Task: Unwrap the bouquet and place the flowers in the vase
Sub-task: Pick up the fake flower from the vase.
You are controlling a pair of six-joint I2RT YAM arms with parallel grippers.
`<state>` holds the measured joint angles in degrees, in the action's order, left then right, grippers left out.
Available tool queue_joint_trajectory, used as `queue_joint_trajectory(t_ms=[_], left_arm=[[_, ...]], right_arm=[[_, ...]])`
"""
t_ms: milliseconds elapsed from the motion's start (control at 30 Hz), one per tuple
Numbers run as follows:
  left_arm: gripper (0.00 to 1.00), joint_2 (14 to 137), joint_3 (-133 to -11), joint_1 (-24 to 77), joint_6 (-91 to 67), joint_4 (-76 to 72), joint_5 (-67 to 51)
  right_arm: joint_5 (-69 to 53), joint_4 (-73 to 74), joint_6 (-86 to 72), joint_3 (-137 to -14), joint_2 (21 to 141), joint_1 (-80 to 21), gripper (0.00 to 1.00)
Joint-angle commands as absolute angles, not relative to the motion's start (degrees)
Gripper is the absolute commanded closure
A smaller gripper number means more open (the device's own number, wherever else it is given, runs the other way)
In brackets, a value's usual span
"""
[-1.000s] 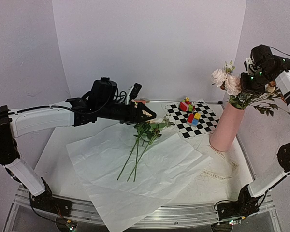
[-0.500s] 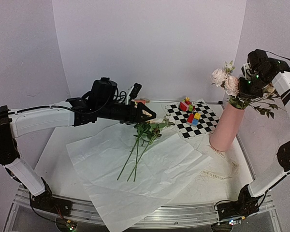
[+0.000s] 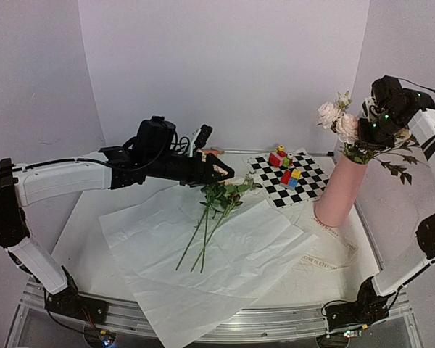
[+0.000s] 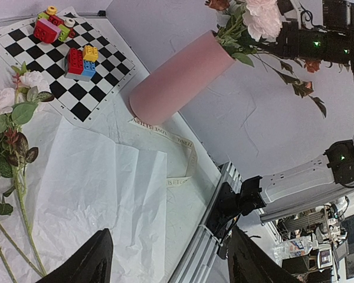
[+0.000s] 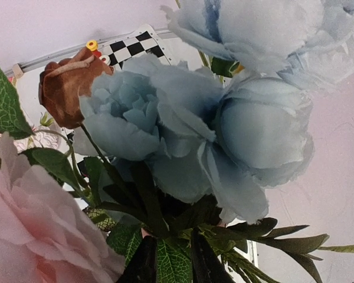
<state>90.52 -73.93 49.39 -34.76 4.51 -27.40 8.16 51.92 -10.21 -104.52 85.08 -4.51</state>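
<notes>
- The vase [image 3: 339, 190] stands upright at the right of the surface [image 3: 87, 239], just beside the checkered mat [image 3: 304, 185].
- A bunch [image 3: 346, 127] of pale pink and cream blooms sits at the vase mouth, with its stems reaching down inside and its leaves spreading right.
- The right hand [image 3: 368, 130] is up at the bunch, above the vase mouth. In the wrist view its dark fingers [image 5: 143, 265] stand narrow, closed on the bunch's stems and leaves.
- The paper [image 3: 225, 254] lies unfolded and creased across the middle of the surface, with one corner hanging over the near edge.
- Loose flowers [image 3: 216, 206] lie on the paper with their heads toward the mat and their long stems pointing at the near edge. They are well apart from the vase.
- The left hand [image 3: 222, 172] hovers just above the heads of the loose flowers. It is open, its fingers [image 4: 85, 265] spread wide with nothing between them.
- Small toy blocks [image 3: 286, 168] sit on the mat.
- A printed ribbon [image 4: 180, 150] lies on the surface by the foot of the vase.
</notes>
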Motion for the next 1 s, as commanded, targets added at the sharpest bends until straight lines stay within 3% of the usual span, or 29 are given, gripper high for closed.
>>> queue_joint_trajectory(t_ms=[0, 667, 967], left_arm=[[0.32, 89.36, -75.71, 49.08, -34.98, 4.22, -28.17], [0.32, 89.84, -76.77, 49.04, -34.8, 4.22, -28.49], [0.32, 90.66, -77.56, 49.04, -34.94, 4.31, -29.01]], right_arm=[[8.53, 52.99, -9.05, -103.16, 83.43, -4.37, 0.76], [12.24, 43.8, -5.72, -97.83, 81.84, -4.36, 0.74], [11.69, 43.08, -5.75, -96.15, 79.58, -4.36, 0.99]])
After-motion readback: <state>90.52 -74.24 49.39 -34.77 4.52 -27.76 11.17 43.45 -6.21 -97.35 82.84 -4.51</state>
